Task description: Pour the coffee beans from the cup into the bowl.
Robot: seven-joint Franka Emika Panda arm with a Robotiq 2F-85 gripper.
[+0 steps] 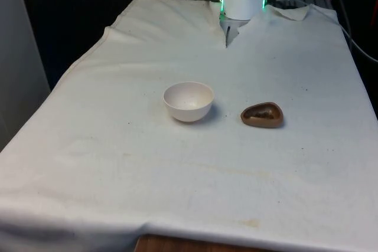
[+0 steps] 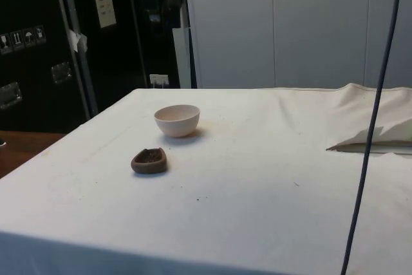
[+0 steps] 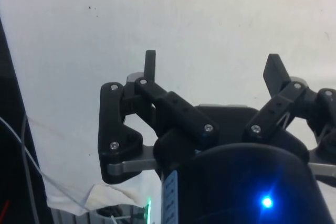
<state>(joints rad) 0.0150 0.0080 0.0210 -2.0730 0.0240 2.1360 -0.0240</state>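
1. Table cloth (image 1: 177, 169): white, loose, with faint creases. It could drag or bunch under a low approach and shift both vessels.
2. Gripper (image 3: 212, 66), wrist view: fingers spread wide with bare cloth between them, holding nothing. It looks well apart from both vessels, so a long reach comes first. A small aiming error at the end of that reach could knock the cup instead of straddling it.
3. Bowl (image 1: 188, 101): white, upright, mid-table, seemingly empty. It looks light; a bump from the tilting cup could slide or tip it.
4. Cup (image 1: 262, 115): brown, low and rounded, more a shallow dish in shape, with dark beans inside. It sits to the front view's right of the bowl, near it but not touching. In the side view (image 2: 149, 160) it is nearer the camera than the bowl.
5. Grip risk: the sloped, squat wall gives the fingers little to bite. It may squirt out or rotate when closed on, spilling beans.
6. Pour risk: the wide mouth could scatter beans past the rim if tilted fast or from too high.
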